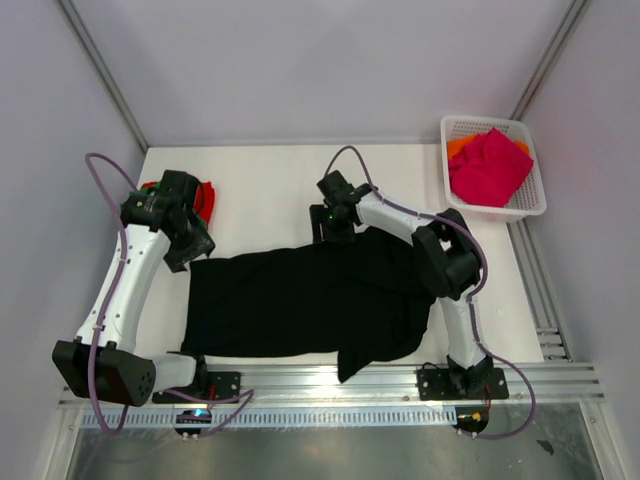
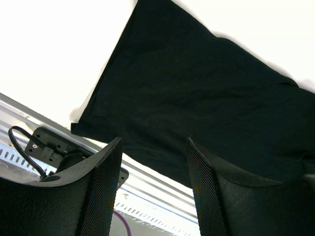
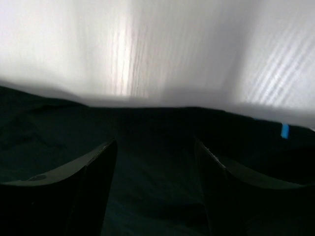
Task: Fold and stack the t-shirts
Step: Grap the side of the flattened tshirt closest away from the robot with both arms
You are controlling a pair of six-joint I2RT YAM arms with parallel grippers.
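Observation:
A large black t-shirt (image 1: pixel 300 300) lies spread across the middle of the table, one part hanging over the near rail. My left gripper (image 1: pixel 190 248) hovers open by the shirt's far left corner. In the left wrist view the gripper (image 2: pixel 153 147) has nothing between its fingers (image 2: pixel 103 187), and the black t-shirt (image 2: pixel 197 88) lies beyond them. My right gripper (image 1: pixel 333 230) stands open at the shirt's far edge. In the right wrist view it (image 3: pixel 155 147) sits low over the black cloth (image 3: pixel 152 128), holding nothing. A red t-shirt (image 1: pixel 207 195) lies behind the left gripper.
A white lattice basket (image 1: pixel 480 121) at the far right holds a magenta-pink t-shirt (image 1: pixel 490 165) over an orange one (image 1: pixel 460 148). A metal rail (image 1: pixel 540 372) runs along the near table edge, with both arm bases on it. Grey walls close in the table.

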